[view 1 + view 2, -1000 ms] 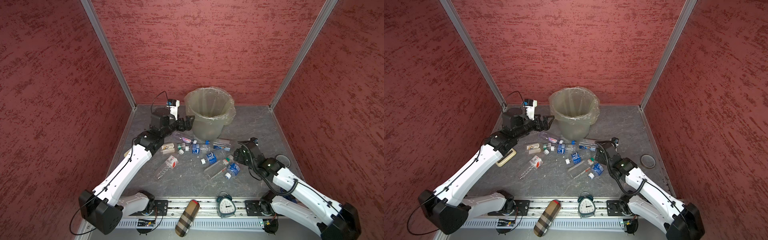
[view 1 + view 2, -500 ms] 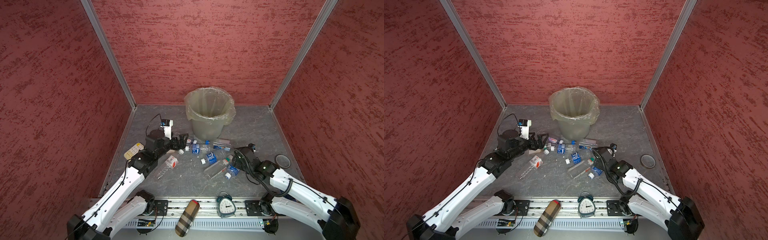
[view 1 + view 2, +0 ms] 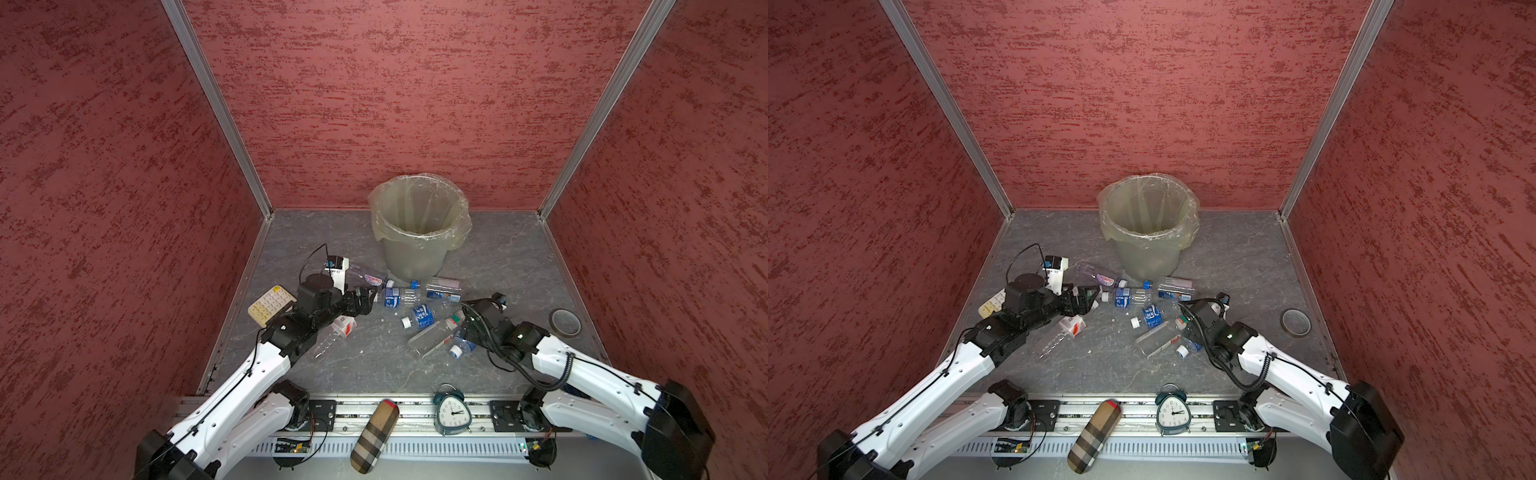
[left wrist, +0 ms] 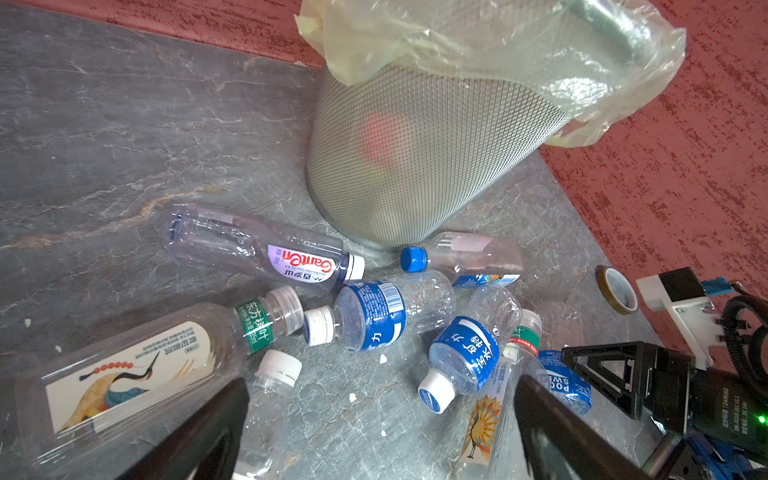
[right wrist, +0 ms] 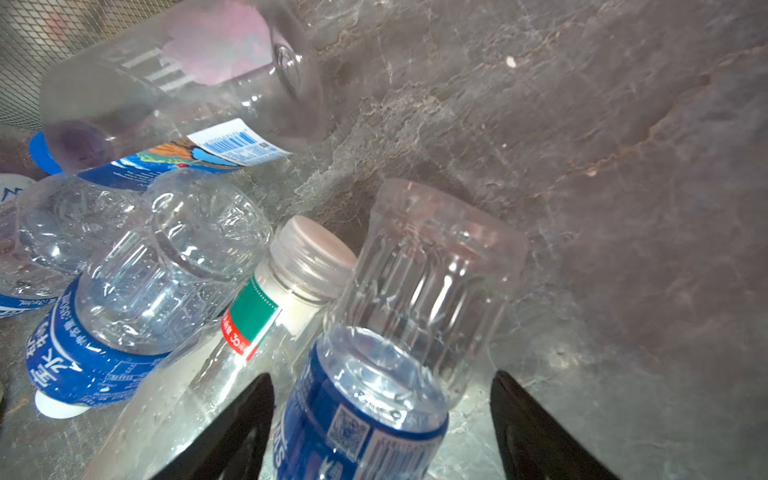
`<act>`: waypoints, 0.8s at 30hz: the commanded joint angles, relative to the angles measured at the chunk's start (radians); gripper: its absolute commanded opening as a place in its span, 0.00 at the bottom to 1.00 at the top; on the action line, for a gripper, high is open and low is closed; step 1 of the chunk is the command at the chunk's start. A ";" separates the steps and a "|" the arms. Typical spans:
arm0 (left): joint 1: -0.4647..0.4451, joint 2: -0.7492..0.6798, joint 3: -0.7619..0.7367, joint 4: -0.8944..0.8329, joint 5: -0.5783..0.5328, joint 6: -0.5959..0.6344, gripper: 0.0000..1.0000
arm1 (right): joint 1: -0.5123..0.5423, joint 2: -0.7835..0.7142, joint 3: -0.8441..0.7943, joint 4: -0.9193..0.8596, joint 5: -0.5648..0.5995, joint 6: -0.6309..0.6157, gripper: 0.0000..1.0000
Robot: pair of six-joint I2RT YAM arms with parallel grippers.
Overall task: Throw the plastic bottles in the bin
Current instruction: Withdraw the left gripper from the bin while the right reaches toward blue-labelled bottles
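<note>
Left claw point(image 4: 380, 399) held up, jaws wide — right claw point(image 5: 382, 384) low, jaws apart

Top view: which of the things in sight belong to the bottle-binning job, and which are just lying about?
For the job:
small clear plastic bottles, lying scattered in front of the bin
round grey mesh bin lined with a yellowish plastic bag

Just lying about:
cream calculator
plaid oblong case
teal alarm clock
dark tape roll
</note>
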 commanded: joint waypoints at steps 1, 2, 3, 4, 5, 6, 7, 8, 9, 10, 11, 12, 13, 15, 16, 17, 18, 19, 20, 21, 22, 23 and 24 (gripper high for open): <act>-0.006 -0.009 -0.013 0.005 0.018 -0.013 1.00 | 0.009 0.006 -0.022 0.022 0.005 0.050 0.82; -0.006 -0.008 -0.016 0.007 0.020 -0.015 1.00 | 0.008 0.008 -0.024 0.025 0.006 0.049 0.82; -0.008 -0.007 -0.018 0.007 0.020 -0.016 1.00 | 0.007 0.011 -0.028 0.024 0.010 0.050 0.82; -0.008 -0.008 -0.020 0.007 0.021 -0.019 1.00 | 0.009 0.013 -0.029 0.017 0.018 0.051 0.82; -0.007 -0.008 -0.022 0.005 0.020 -0.019 1.00 | 0.008 0.014 -0.032 0.013 0.021 0.051 0.81; -0.008 -0.010 -0.022 0.003 0.021 -0.020 1.00 | 0.008 0.015 -0.035 0.014 0.021 0.052 0.81; -0.008 -0.011 -0.023 0.002 0.021 -0.020 1.00 | 0.008 0.017 -0.038 0.017 0.020 0.052 0.80; -0.007 -0.012 -0.024 -0.002 0.021 -0.020 1.00 | 0.008 0.018 -0.040 0.020 0.019 0.052 0.79; -0.008 -0.014 -0.026 -0.007 0.020 -0.020 1.00 | 0.008 0.019 -0.042 0.021 0.018 0.053 0.78; -0.007 -0.016 -0.025 -0.010 0.019 -0.020 1.00 | 0.008 0.020 -0.042 0.021 0.019 0.054 0.77; -0.008 -0.018 -0.026 -0.013 0.020 -0.021 1.00 | 0.007 0.019 -0.042 0.019 0.021 0.057 0.76; -0.010 -0.018 -0.026 -0.018 0.020 -0.021 1.00 | 0.008 0.016 -0.043 0.016 0.025 0.059 0.75; -0.009 -0.020 -0.028 -0.020 0.020 -0.022 1.00 | 0.008 0.013 -0.042 0.012 0.030 0.059 0.74; -0.012 -0.026 -0.034 -0.025 0.020 -0.027 1.00 | 0.008 0.009 -0.041 0.000 0.041 0.058 0.71; -0.013 -0.030 -0.038 -0.027 0.020 -0.029 1.00 | 0.008 0.009 -0.040 -0.006 0.045 0.055 0.69; -0.013 -0.034 -0.042 -0.030 0.018 -0.031 1.00 | 0.008 0.009 -0.040 -0.009 0.049 0.056 0.69; -0.013 -0.039 -0.044 -0.033 0.018 -0.032 1.00 | 0.008 0.009 -0.041 -0.009 0.050 0.054 0.68; -0.013 -0.042 -0.047 -0.035 0.017 -0.034 1.00 | 0.006 0.011 -0.044 -0.009 0.050 0.055 0.68; -0.014 -0.046 -0.048 -0.037 0.016 -0.035 1.00 | 0.006 0.012 -0.047 -0.006 0.052 0.055 0.68; -0.014 -0.048 -0.049 -0.040 0.016 -0.037 1.00 | 0.005 0.012 -0.052 -0.003 0.050 0.056 0.69; -0.014 -0.050 -0.050 -0.043 0.019 -0.040 1.00 | 0.005 0.011 -0.060 0.005 0.048 0.058 0.70; -0.015 -0.051 -0.050 -0.046 0.019 -0.040 1.00 | 0.003 0.010 -0.068 0.014 0.047 0.058 0.71; -0.017 -0.051 -0.049 -0.050 0.020 -0.041 0.99 | 0.001 0.009 -0.077 0.023 0.043 0.058 0.72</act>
